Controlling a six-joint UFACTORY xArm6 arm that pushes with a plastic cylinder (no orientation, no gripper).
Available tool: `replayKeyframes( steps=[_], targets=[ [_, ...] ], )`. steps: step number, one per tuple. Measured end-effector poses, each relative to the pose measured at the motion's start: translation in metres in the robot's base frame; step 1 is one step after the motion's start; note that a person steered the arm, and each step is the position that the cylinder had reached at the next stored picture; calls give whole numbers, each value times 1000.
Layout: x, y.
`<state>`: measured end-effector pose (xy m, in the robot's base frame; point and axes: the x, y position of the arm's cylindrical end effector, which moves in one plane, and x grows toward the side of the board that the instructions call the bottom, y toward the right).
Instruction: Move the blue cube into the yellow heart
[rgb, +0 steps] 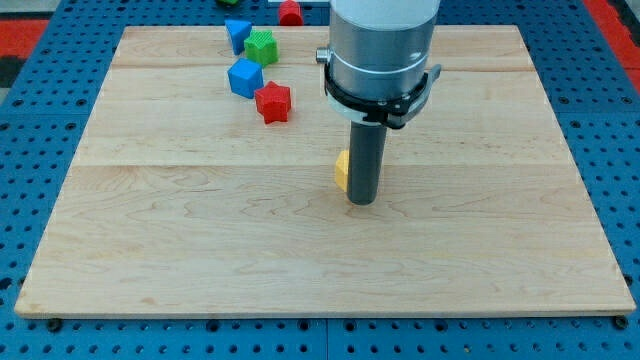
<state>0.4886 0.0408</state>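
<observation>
The blue cube (244, 77) sits on the wooden board (200, 250) toward the view's upper left, a red star-shaped block (272, 102) just beside it lower right. Above, a green block (261, 46) touches another blue block (237, 33). A yellow block (342, 170), mostly hidden, its shape unclear, peeks from behind my rod near the middle. My tip (361, 202) rests on the board beside it, well apart from the cube. I carry no jaws, only this rod.
</observation>
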Motion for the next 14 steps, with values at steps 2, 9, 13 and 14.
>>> replayKeyframes(
  steps=[2,9,13,14],
  targets=[
    [38,-124],
    [-238,-57],
    [-163,59],
    [-160,38]
  ],
)
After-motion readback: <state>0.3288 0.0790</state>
